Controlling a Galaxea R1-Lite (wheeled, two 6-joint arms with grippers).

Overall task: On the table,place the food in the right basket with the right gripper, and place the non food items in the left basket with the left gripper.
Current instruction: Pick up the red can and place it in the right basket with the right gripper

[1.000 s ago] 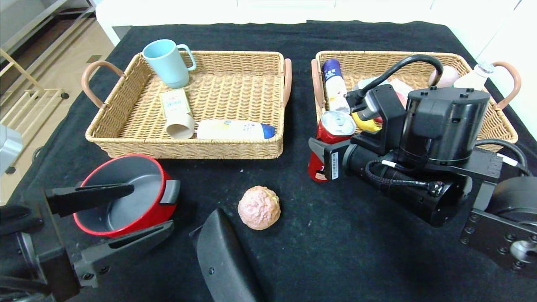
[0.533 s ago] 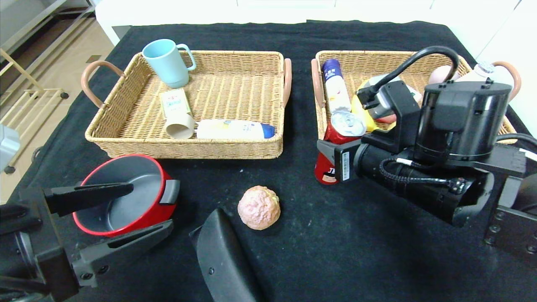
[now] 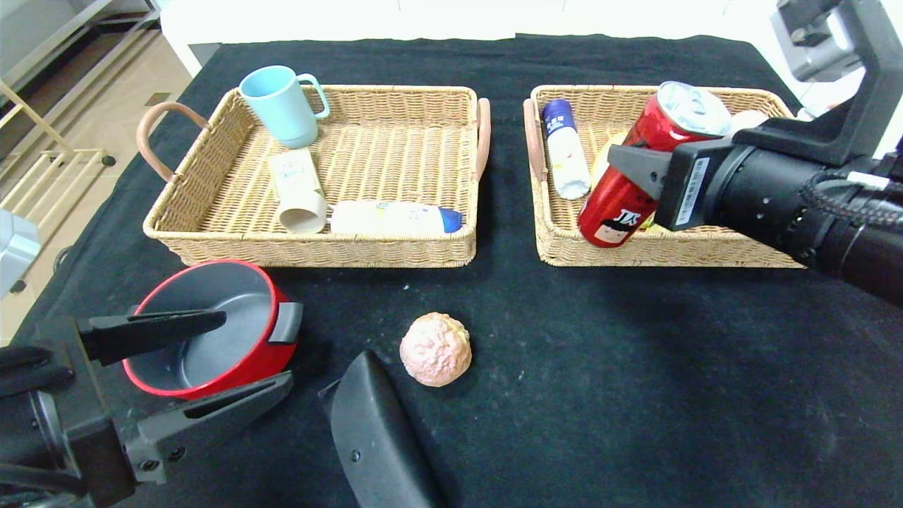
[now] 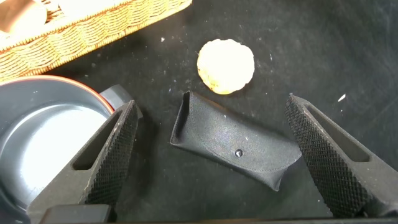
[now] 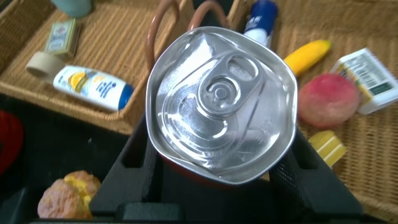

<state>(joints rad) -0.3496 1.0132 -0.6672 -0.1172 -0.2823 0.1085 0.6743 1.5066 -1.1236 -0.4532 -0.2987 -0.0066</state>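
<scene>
Because the right arm reaches in from the edge of the head view, much of the right basket (image 3: 557, 236) lies behind it, and only a blue-capped white tube (image 3: 563, 147) and slivers of other goods show there. The right wrist view fills that gap: past the can lie a banana (image 5: 307, 56), a peach-like fruit (image 5: 328, 100), a small white box (image 5: 365, 78) and a yellow piece whose kind is hard to make out. The right gripper (image 3: 652, 169) holds the red can (image 3: 638, 169) in its jaws, raised over the front left part of the right basket; whether the can's base touches anything inside cannot be told. Its long axis is tilted, with the silver lid up and toward the far right and the base down toward the basket's front wall. In the wrist view the can is seen end-on, only its lid and pull-tab showing, and the red body almost wholly hidden. The left gripper (image 3: 187, 367) hangs well above the near left of the worktop (image 3: 600, 395), jaws wide and holding nothing, just beside the red pot (image 3: 211, 328). A black case (image 4: 233, 146) is cut off at the head view's lower edge but lies whole in the left wrist view, between the fingers' line and the lumpy bun (image 3: 436, 349). The left basket (image 3: 211, 240) holds a blue mug (image 3: 282, 106), a small box, a tape roll and a lotion tube.
</scene>
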